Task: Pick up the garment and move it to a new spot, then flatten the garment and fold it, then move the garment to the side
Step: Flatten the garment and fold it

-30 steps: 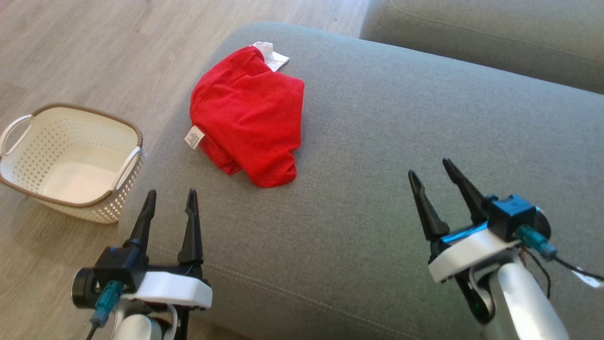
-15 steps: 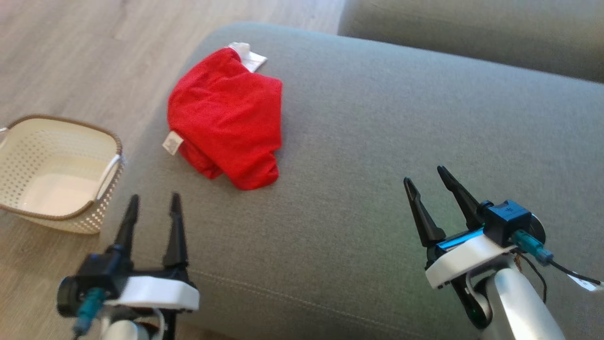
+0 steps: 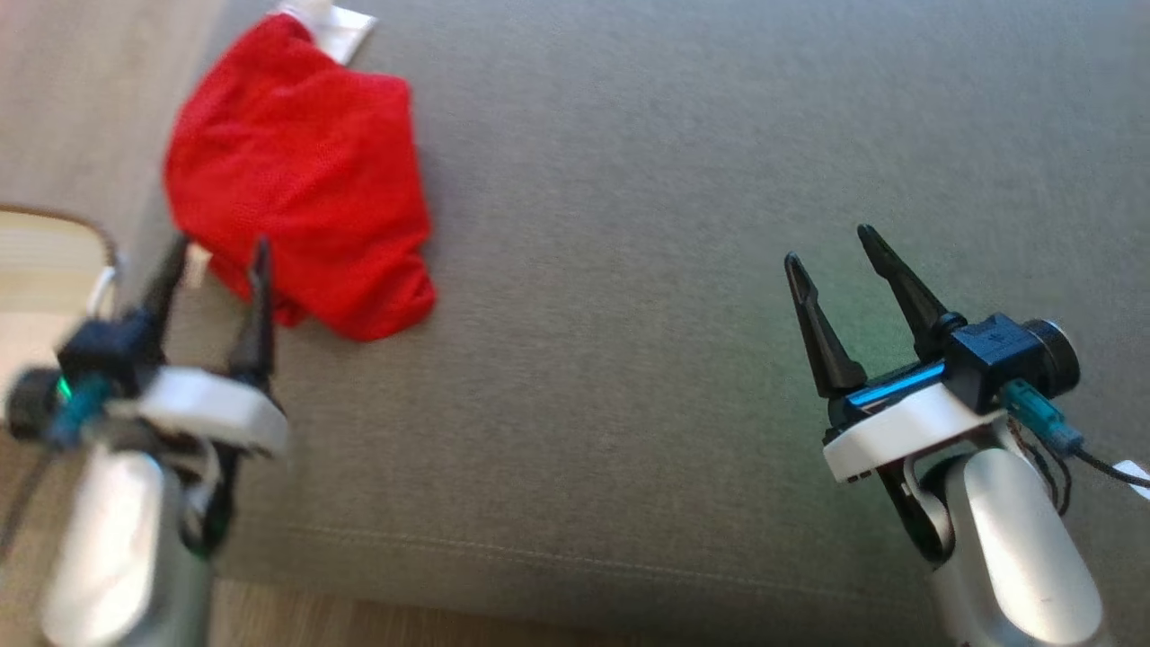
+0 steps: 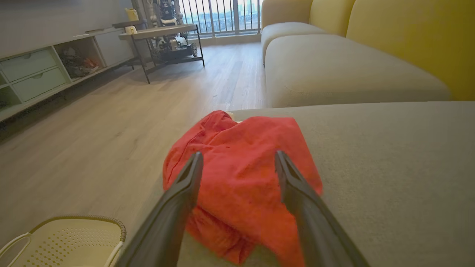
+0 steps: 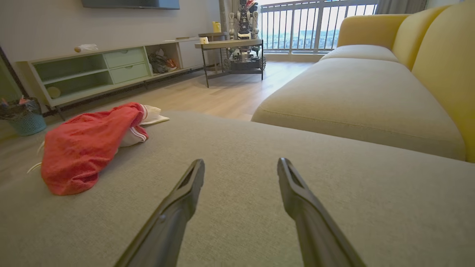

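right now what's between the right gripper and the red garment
Just bare grey sofa cushion, in the head view, from the right gripper to the red garment.

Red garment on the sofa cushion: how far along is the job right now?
Nothing looks done: the red garment lies crumpled near the left edge of the grey cushion. In hand: the left gripper, open, points at it with nothing gripped; the right gripper hovers open over bare cushion. Left: pick up, move, flatten, fold, set aside.

The dark two-fingered left tool [image 3: 221,243] and the matching right tool [image 3: 827,244] both stand wide open and empty, fingers pointing forward.
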